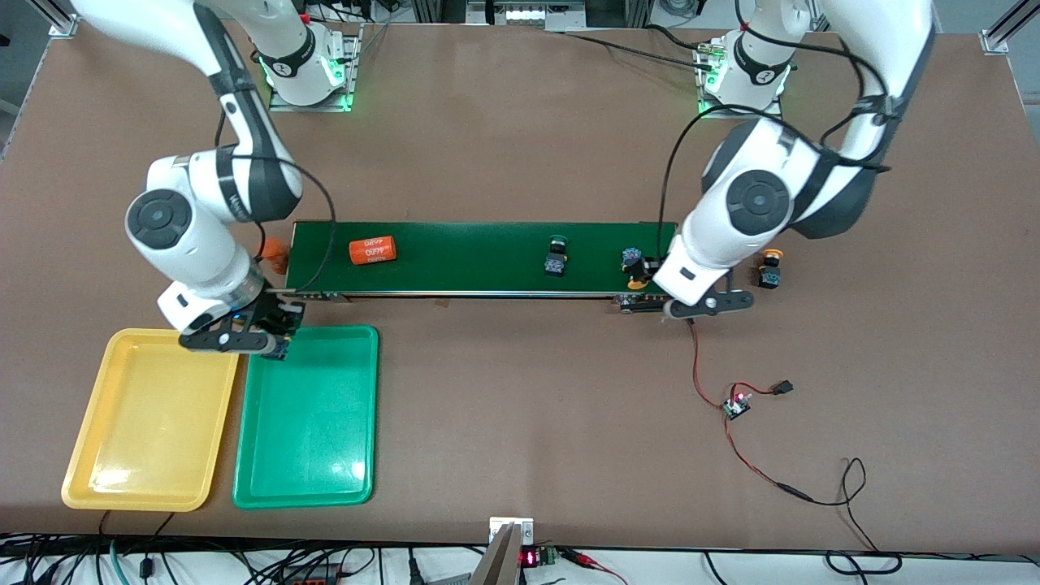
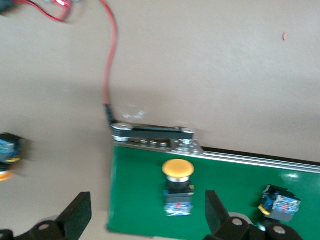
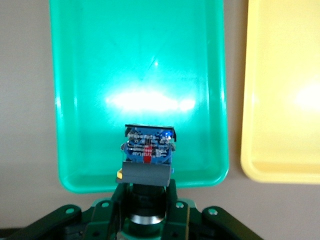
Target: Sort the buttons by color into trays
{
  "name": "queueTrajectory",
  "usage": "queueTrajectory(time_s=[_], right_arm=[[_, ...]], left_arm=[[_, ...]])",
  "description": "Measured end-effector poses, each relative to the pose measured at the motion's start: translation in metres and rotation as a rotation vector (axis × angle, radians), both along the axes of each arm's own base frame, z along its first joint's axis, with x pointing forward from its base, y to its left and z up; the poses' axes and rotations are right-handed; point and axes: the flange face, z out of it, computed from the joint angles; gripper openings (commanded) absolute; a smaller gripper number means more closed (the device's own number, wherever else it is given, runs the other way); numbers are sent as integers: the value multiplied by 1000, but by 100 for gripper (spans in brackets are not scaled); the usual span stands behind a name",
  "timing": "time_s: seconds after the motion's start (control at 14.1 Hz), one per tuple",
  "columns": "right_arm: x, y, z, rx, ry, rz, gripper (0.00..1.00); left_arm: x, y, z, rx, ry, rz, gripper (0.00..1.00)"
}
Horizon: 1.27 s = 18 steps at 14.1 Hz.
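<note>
The right hand [image 3: 146,200], clamped on a blue-bodied push-button switch [image 3: 148,148], hangs over the shallow green plastic tray's [image 3: 75,75] edge for dropping, while the left hand [image 2: 145,217], fingers apart, is high above the end of the dark-green belt [image 2: 240,190].

Brown table [image 1: 520,122]; aluminium frame posts [image 1: 1003,28] at corners; cables [image 1: 244,561] along edge.

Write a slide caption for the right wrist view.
Right gripper holds a button over the green tray's edge, yellow tray alongside.
</note>
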Motion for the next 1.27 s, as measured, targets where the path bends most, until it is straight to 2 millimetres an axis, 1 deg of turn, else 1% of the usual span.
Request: queueTrajectory(time_s=[0.07,0.14,0.28,0.35,0.42,0.5,0.57,0.71,0.78,0.92,1.06,1.13,1.2,1.27], right_arm=[[7,-8,-12,-2,-9,11,4],[12,-12,-27,-5,-12,17,4],[20,-17,-62,-9,-16,32,4],[23,-18,-79,-9,-25,35,9],[26,-19,-94,-8,-35,39,29],[27,-20,-104,-8,-40,41,71],[29,-21,-109,-9,-41,43,82],[32,-26,-108,-14,-52,74,98],[34,-26,-106,-17,-62,99,100],[36,-24,-99,-16,-75,118,100],[34,-15,-83,-9,-79,128,100],[28,-8,-70,1,-78,126,100],[19,1,-56,20,-70,111,100],[4,11,-42,48,-53,88,100]], left_arm=[[6,20,2,12,16,-36,100],[12,45,0,21,37,-84,100],[21,100,-12,30,90,-176,100],[21,124,-21,33,121,-202,100],[19,144,-32,33,150,-219,100],[15,158,-44,32,178,-229,100],[9,170,-58,30,208,-236,100],[-3,186,-84,23,238,-252,100],[-7,194,-97,17,223,-270,100],[-15,211,-124,7,167,-305,100],[-27,217,-149,3,114,-318,100],[-34,216,-160,2,89,-323,100],[-41,216,-170,0,69,-326,100],[-48,215,-179,-2,58,-327,100]])
